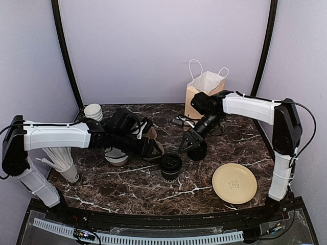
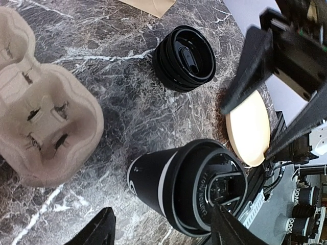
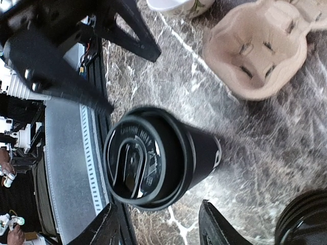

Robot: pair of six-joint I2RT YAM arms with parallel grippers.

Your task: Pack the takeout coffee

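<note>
One takeout coffee (image 1: 170, 166), a black lidded cup with white lettering, stands upright at the table's middle. It also shows in the left wrist view (image 2: 168, 184) and the right wrist view (image 3: 168, 158). A second lidded cup is not in view. My left gripper (image 1: 155, 149) is open just left of and above the cup, its jaws either side of it in its wrist view (image 2: 163, 227), not touching. My right gripper (image 1: 188, 144) is open to the cup's upper right, empty (image 3: 161, 227). A brown pulp cup carrier (image 1: 152, 139) lies under the left wrist, its sockets empty (image 2: 46, 117).
A low stack of black lids (image 1: 198, 151) sits under the right gripper. A kraft paper bag (image 1: 204, 87) stands at the back. A tan plate (image 1: 234, 182) lies front right. White cup stacks (image 1: 61, 161) and a bowl (image 1: 116, 158) lie at the left.
</note>
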